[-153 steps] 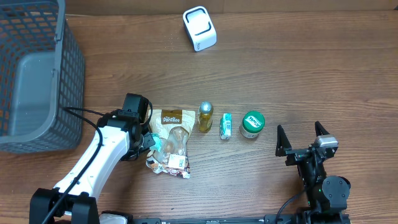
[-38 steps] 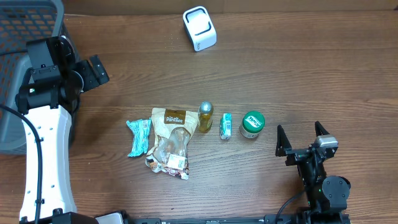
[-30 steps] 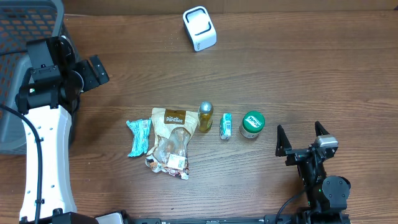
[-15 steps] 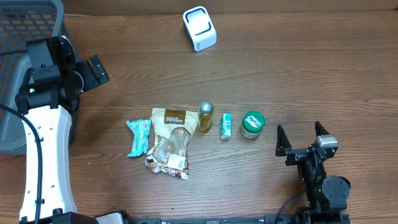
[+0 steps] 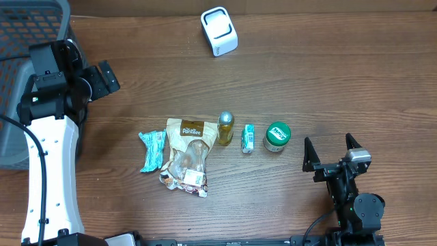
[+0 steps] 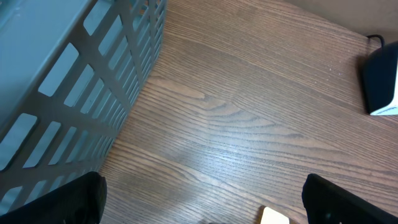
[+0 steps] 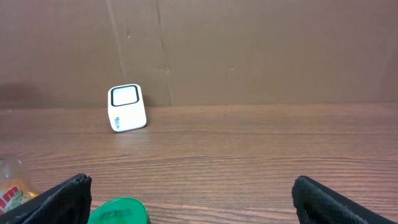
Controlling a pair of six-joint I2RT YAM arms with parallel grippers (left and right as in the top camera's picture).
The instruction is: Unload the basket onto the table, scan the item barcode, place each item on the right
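Observation:
Several items lie in a row mid-table: a teal wrapper, a brown snack bag, a small yellow bottle, a little green-white carton and a green-lidded tub. The white scanner stands at the back, also in the right wrist view. My left gripper hangs open and empty beside the basket, far from the items. At the front right, my right gripper rests open and empty, with the tub's green lid just ahead of its left finger.
A grey mesh basket fills the back left corner, its wall close to my left gripper. A cardboard wall closes off the back of the table.
Nothing has moved in the last second. About five seconds ago my left gripper was down at the snack bag's left side; now it is raised by the basket and the teal wrapper lies exposed.

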